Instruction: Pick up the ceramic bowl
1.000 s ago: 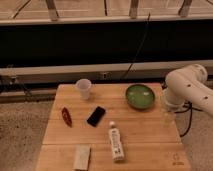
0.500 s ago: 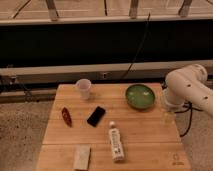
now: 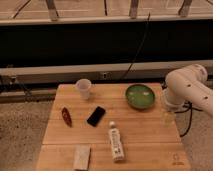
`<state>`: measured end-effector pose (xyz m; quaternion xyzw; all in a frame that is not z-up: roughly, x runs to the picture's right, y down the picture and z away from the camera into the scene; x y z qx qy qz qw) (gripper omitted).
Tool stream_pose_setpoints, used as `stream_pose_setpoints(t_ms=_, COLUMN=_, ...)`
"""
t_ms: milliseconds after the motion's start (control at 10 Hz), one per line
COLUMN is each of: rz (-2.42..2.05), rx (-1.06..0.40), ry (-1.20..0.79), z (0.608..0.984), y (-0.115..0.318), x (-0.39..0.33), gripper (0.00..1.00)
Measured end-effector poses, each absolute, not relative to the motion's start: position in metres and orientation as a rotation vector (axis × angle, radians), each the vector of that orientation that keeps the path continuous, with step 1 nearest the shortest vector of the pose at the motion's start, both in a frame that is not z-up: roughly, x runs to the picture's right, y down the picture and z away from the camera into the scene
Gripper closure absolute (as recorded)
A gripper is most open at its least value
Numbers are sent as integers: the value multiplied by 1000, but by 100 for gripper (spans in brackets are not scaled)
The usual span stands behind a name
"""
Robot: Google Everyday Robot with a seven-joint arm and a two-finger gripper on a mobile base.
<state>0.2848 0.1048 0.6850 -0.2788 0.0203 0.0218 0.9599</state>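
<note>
A green ceramic bowl sat near the far right corner of the wooden table. The white arm's gripper hung at the table's right edge, just beside the bowl, fingers spread wide, holding nothing.

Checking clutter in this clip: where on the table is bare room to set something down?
Bare: front right of the table, between bottle and edge; also the back strip between cup and bowl. Crowded: left half, with red item, phone and block. The open tool hangs at the right edge, near the bowl.
</note>
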Motion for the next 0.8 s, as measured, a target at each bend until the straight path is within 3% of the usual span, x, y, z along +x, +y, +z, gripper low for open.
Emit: stream_pose_setpoints(t_ms=800, rz=-67, rx=-556, ry=49, z=727, y=82, x=279, gripper=20)
